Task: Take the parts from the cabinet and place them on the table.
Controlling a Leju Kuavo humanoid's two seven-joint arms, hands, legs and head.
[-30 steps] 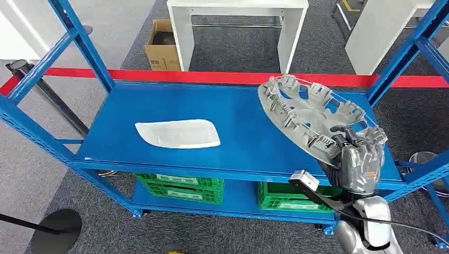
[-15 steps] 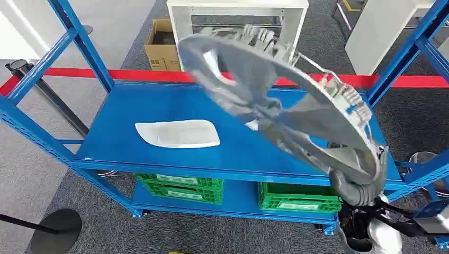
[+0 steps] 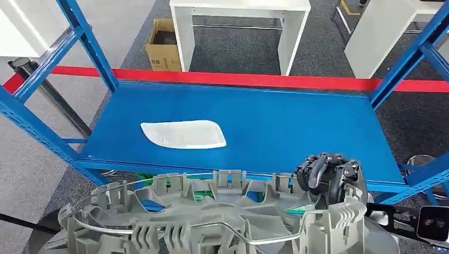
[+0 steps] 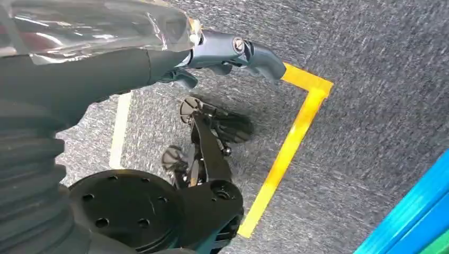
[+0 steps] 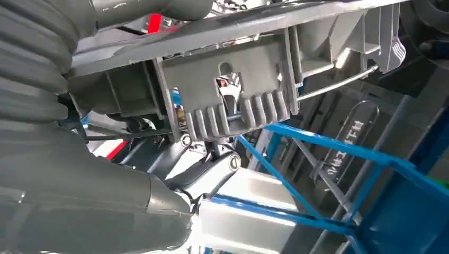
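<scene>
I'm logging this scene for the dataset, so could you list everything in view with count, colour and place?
wheel cover: one, grey, lifted off the shelf, low in the head view
white part: one, on the shelf's left half
shelf: one, blue, in front of the robot
crates: green, number unclear, under the shelf
cardboard box: one, brown, on the floor behind
white tables: two, behind the shelf
right hand: grips the wheel cover's rim
left hand: hangs over the carpet, holds nothing

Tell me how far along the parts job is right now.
Partly done. The grey wheel cover is off the blue shelf and held by the right robot hand in front of the rack. It is not yet placed on a table. The white part lies on the shelf, not yet picked up.
</scene>
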